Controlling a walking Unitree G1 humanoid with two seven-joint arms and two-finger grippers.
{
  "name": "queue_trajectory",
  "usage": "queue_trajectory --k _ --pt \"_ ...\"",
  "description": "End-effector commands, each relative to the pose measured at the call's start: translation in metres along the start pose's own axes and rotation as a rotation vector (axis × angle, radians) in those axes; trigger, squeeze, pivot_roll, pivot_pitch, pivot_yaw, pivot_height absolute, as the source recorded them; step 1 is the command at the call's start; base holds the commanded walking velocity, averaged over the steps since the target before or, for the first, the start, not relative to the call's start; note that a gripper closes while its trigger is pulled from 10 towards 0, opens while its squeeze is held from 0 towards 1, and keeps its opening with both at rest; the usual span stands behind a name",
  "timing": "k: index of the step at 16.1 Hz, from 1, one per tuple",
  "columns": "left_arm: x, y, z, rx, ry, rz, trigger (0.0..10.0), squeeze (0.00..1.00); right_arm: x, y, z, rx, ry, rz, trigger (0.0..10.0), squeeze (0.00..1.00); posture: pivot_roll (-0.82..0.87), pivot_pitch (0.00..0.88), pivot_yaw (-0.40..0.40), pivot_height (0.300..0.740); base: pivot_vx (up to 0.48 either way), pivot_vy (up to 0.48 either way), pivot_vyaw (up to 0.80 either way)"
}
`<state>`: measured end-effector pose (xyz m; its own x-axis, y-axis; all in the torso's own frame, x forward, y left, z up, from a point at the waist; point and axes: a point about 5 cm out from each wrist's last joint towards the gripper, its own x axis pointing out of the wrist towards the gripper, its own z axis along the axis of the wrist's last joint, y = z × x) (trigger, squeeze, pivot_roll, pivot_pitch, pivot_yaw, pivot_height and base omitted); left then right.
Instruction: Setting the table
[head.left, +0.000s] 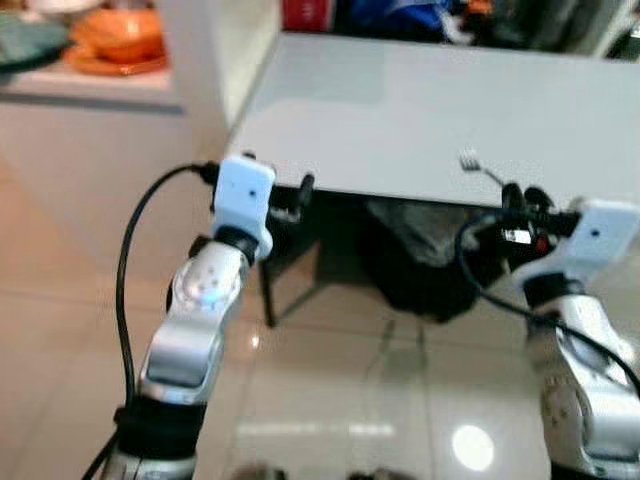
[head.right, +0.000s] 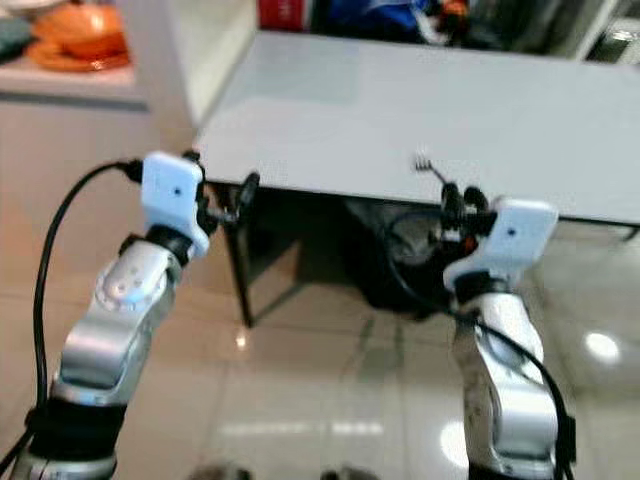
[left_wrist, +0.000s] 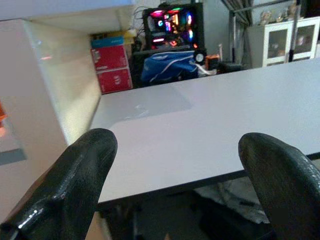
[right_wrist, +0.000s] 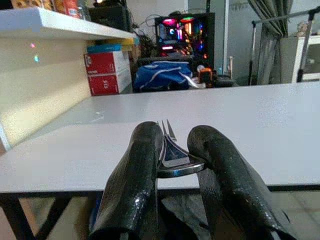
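At the near edge of the white table (head.left: 400, 110), both arms are up. R gripper (right_wrist: 172, 165) sits at about 4 o'clock from the table's middle, right at the edge. Its two black fingers (right_wrist: 135, 180) are nearly closed, w/ a silver fork (right_wrist: 169, 150) pinched between them. Fork prongs point away from the robot, out over the table top, and stick up past the fingertips. From the head view the fork (head.left: 478, 166) shows above the table edge, tilted.

L gripper (left_wrist: 180, 165) is at about 8 o'clock, by the table's near left corner. Its fingers (left_wrist: 75, 180) are spread wide apart w/ nothing between them.

Orange bowls (head.left: 118, 40) sit on a counter at about 10 o'clock, well apart from the table. Red boxes (right_wrist: 107, 70) and a blue bag (right_wrist: 162, 75) are past the far side, around 12 o'clock.
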<state>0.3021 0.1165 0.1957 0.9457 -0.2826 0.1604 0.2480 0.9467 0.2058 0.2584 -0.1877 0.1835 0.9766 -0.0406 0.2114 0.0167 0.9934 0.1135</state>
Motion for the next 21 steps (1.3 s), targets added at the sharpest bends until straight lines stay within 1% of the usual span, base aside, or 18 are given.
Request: queue_trajectory --k 1,13,15,17,18,20,21 --pt "0.000 0.005 0.000 0.011 0.001 0.019 10.0 0.00 0.001 0.003 0.004 -0.015 -0.011 0.013 10.0 0.00 0.01 0.090 0.009 0.740 0.000 -0.480 0.00" --pt "0.001 0.005 0.000 0.008 -0.007 0.027 10.0 0.00 0.003 0.000 0.005 -0.028 -0.014 0.020 10.0 0.00 0.00 0.089 -0.006 0.740 0.000 -0.480 0.00" --pt "0.002 0.003 0.000 0.016 -0.011 0.025 10.0 0.00 0.003 -0.001 0.005 -0.030 -0.014 0.017 10.0 0.00 0.00 0.087 -0.007 0.740 0.000 -0.480 0.00" --pt "0.002 0.003 0.002 0.043 -0.022 0.026 10.0 0.00 0.002 -0.001 0.003 -0.030 -0.006 0.017 10.0 0.00 0.00 0.087 -0.007 0.740 0.000 -0.480 0.00" --pt "0.003 0.003 0.002 0.010 -0.020 0.034 10.0 0.00 0.001 -0.001 0.000 -0.025 0.012 0.011 10.0 0.00 0.00 0.087 -0.008 0.740 0.000 0.000 0.00" --pt "0.003 0.006 0.007 0.032 -0.039 0.041 10.0 0.00 0.002 -0.002 -0.004 -0.028 0.031 -0.005 10.0 0.00 0.01 0.086 -0.013 0.740 0.000 0.000 0.00" --pt "0.002 0.007 0.008 -0.011 -0.050 0.019 10.0 0.00 0.003 0.000 -0.005 -0.023 0.034 -0.004 10.0 0.00 0.01 0.086 -0.013 0.740 0.000 0.000 0.00"
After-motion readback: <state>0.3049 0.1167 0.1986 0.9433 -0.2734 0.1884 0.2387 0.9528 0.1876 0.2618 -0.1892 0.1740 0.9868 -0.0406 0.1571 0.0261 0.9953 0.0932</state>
